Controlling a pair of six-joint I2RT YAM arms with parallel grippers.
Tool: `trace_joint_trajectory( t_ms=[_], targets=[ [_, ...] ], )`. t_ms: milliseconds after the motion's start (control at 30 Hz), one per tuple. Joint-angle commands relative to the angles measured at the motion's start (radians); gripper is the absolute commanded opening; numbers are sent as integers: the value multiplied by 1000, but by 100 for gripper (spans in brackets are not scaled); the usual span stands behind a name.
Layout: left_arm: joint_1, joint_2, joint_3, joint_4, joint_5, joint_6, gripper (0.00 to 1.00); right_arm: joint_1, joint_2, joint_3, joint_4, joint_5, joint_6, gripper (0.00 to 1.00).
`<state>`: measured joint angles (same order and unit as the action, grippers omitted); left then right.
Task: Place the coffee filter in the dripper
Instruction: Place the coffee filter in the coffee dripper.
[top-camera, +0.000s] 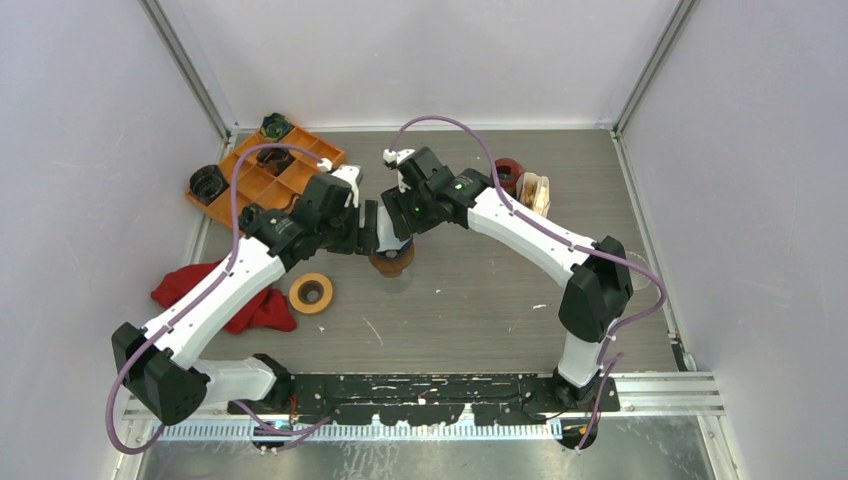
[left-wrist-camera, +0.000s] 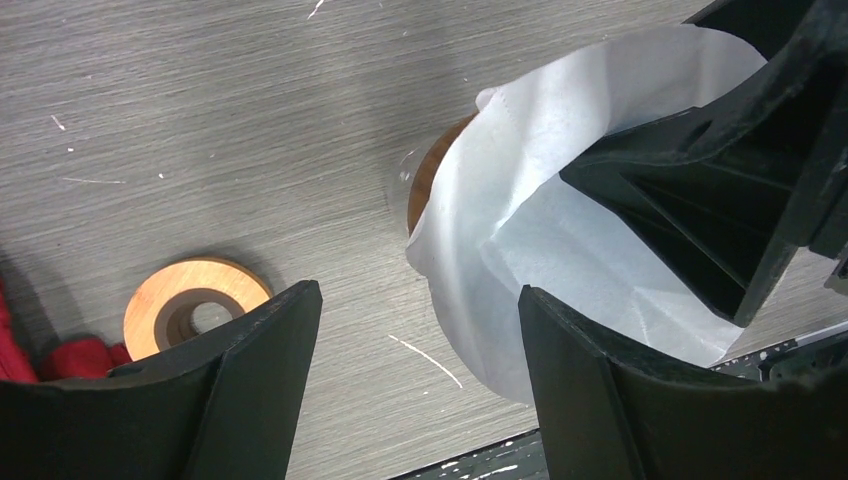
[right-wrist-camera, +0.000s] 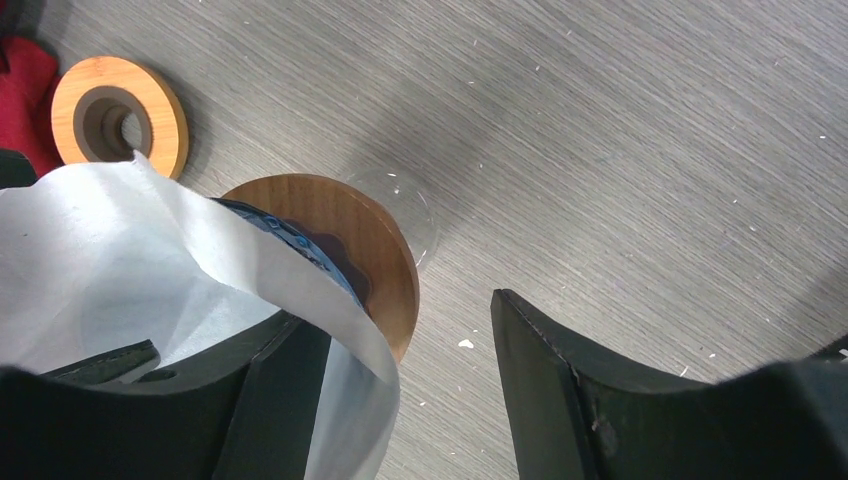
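Note:
The white paper coffee filter (left-wrist-camera: 560, 230) stands spread open as a cone over the dripper (right-wrist-camera: 350, 240), whose wooden collar and clear glass show beneath it. In the top view the filter (top-camera: 385, 230) sits between both grippers at the table's middle. My left gripper (left-wrist-camera: 418, 295) is open, its right finger inside the filter's cone, with paper and bare table between the jaws. My right gripper (right-wrist-camera: 405, 315) is open too. Its left finger reaches inside the cone with paper draped over it, and its other finger stands apart over the table. The filter hides the dripper's mouth.
A wooden ring (top-camera: 311, 292) lies just left of the dripper, with a red cloth (top-camera: 225, 300) beyond it. An orange tray (top-camera: 262, 172) with dark cups stands at the back left. A dark red cup (top-camera: 510, 172) and a stack of filters (top-camera: 533, 192) sit at the back right.

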<state>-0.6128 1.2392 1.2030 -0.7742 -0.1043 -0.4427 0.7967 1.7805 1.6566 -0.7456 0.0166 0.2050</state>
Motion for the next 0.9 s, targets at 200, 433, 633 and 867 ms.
trace_joint_trajectory(
  t_ms=[200,433,633,867],
  targets=[
    [5,-55,-4,98,-14,-24,78,4,-49,-13,47,6,8,64],
    [27,-49,1,127,-4,-30,83,3,-87,-39,78,-43,2,65],
    [44,-49,-11,139,22,-37,83,3,-133,-34,89,-61,-1,69],
    [51,-30,4,151,42,-39,83,3,-140,-40,92,-68,-1,73]
  ],
)
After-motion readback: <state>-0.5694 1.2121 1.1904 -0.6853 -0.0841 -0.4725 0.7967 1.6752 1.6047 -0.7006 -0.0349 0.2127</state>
